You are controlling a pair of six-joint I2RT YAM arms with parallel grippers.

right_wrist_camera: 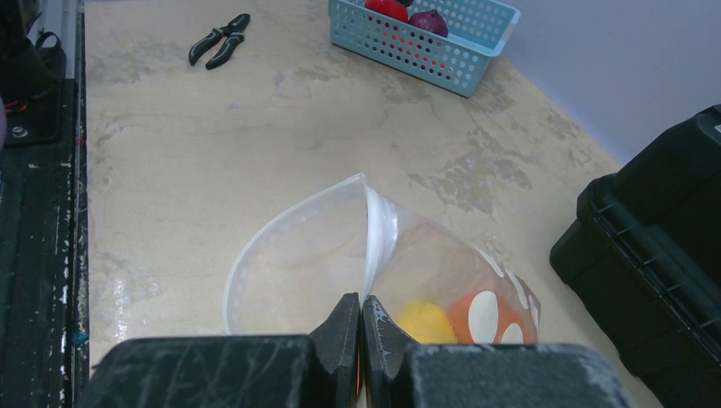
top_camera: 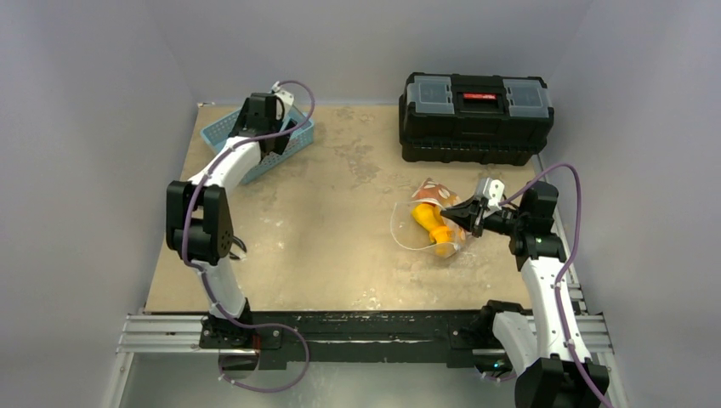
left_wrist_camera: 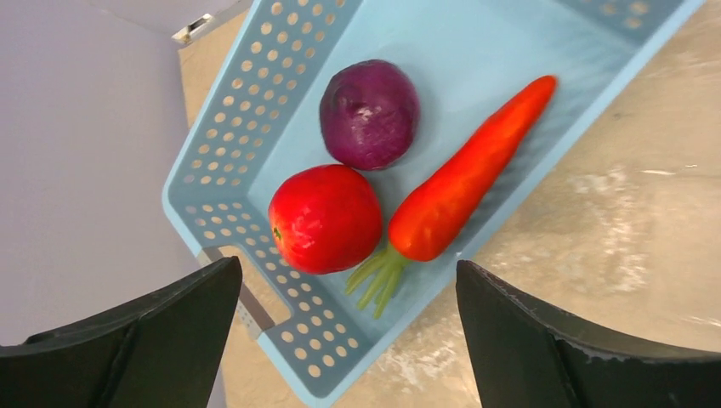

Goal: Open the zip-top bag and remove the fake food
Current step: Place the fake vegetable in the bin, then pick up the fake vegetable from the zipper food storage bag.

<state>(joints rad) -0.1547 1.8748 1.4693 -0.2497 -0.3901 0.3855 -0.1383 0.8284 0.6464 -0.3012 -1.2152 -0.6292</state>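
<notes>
The zip-top bag (top_camera: pixel 429 223) lies right of the table's middle with its mouth gaping open toward the left. Yellow and orange fake food (top_camera: pixel 435 229) is still inside it. My right gripper (right_wrist_camera: pixel 360 319) is shut on the white zip strip (right_wrist_camera: pixel 376 242) at the bag's mouth and holds that edge up. Yellow fake food (right_wrist_camera: pixel 425 321) shows through the dotted plastic. My left gripper (left_wrist_camera: pixel 349 340) is open and empty above the light-blue basket (left_wrist_camera: pixel 234 183). The basket holds a purple piece (left_wrist_camera: pixel 370 115), a red tomato (left_wrist_camera: pixel 325 219) and a red-orange carrot (left_wrist_camera: pixel 472 174).
A black toolbox (top_camera: pixel 476 115) stands at the back right, close behind the bag, and shows in the right wrist view (right_wrist_camera: pixel 655 238). Black pliers (right_wrist_camera: pixel 219 40) lie on the table near the basket (right_wrist_camera: pixel 425 38). The basket (top_camera: pixel 259 140) sits at the back left corner.
</notes>
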